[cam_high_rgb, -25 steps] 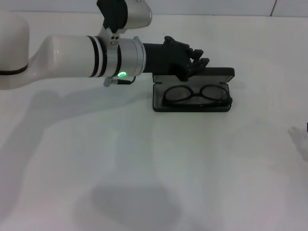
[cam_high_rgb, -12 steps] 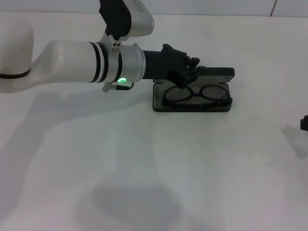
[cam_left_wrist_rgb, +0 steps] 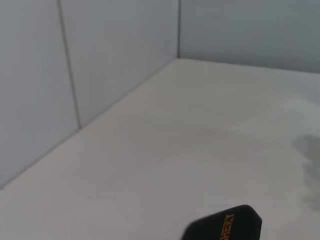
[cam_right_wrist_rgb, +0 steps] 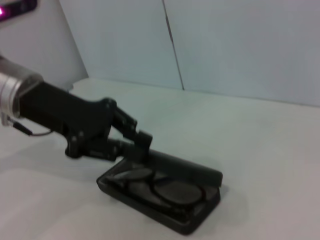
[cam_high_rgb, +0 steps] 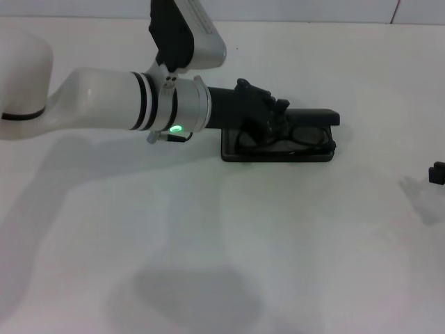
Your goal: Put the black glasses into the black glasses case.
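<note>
White and bare, the worktop (cam_high_rgb: 222, 243) runs back to pale wall panels, and the biggest thing on it is the left arm (cam_high_rgb: 97, 104), stretched across from the robot's left side toward the middle. At its end the left gripper (cam_high_rgb: 281, 118) sits against the lid of the black glasses case (cam_high_rgb: 278, 154), which lies near the centre of the worktop. The lid (cam_right_wrist_rgb: 185, 167) is tipped only partly forward, more open than shut, with the gripper's tips pressed on its near end. Whether the jaws themselves are spread or closed I cannot tell — they read as one dark mass against the dark lid.

The black glasses (cam_right_wrist_rgb: 165, 187) lie inside the tray, lenses flat, frame along the length of the case, so the placing looks done and only the closing is left. The left wrist view shows just a corner of the lid with its gold lettering (cam_left_wrist_rgb: 227, 226).

The right gripper (cam_high_rgb: 437, 172) barely shows at the far right edge, well apart from the work, and its jaws cannot be made out.

The risk, as I judge it: the push falls on one end of the lid, so the light case could skid or twist on the smooth worktop instead of latching. And if a temple arm or the frame sits proud of the rim, the lid could pinch it — bending the thin frame or leaving the case ajar.
</note>
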Tool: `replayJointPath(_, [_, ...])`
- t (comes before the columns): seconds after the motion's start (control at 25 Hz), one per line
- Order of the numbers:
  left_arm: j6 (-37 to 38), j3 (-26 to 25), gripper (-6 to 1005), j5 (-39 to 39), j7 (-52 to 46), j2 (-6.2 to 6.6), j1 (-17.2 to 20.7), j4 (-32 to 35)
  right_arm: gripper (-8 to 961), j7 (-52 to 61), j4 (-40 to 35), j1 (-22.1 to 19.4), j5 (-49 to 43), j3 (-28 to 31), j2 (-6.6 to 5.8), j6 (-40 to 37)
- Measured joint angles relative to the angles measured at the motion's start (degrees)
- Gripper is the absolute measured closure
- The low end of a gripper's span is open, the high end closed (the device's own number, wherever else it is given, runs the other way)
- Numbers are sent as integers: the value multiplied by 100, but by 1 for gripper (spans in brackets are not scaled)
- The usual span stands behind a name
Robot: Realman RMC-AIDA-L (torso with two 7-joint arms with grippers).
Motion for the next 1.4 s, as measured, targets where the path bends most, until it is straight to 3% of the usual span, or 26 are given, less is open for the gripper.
replayJointPath(0.72, [339, 196, 761, 23, 51, -8, 263, 234, 755, -504, 154, 2, 609, 12, 0, -452])
replayJointPath(0.8, [595, 197, 761, -2, 42, -9, 482, 671, 753, -589, 158, -7, 614, 54, 0, -646])
replayJointPath(0.84, [914, 186, 761, -43, -16, -9, 801, 1358, 751, -619, 158, -14, 616, 76, -1, -720])
replayJointPath(0.88, [914, 186, 761, -43, -16, -9, 801, 1358, 750, -687, 160, -21, 625, 148, -2, -906])
replayJointPath(1.0, [1473, 131, 760, -153, -199, 19, 1473, 2629, 747, -862, 282, 12, 639, 375, -7, -1325])
replayJointPath(1.12, [2052, -212, 760, -231, -476, 55, 2045, 3418, 744, -994, 512, 101, 769, 485, -8, -1522])
replayJointPath(1.24, [2476, -733, 759, -227, -602, 32, 2277, 3459, 740, -1120, 648, 110, 947, 561, -9, -1574])
replayJointPath(1.4, [3070, -1003, 743, -259, -529, 36, 2308, 3188, 711, -1293, 674, 122, 1044, 725, -15, -1962])
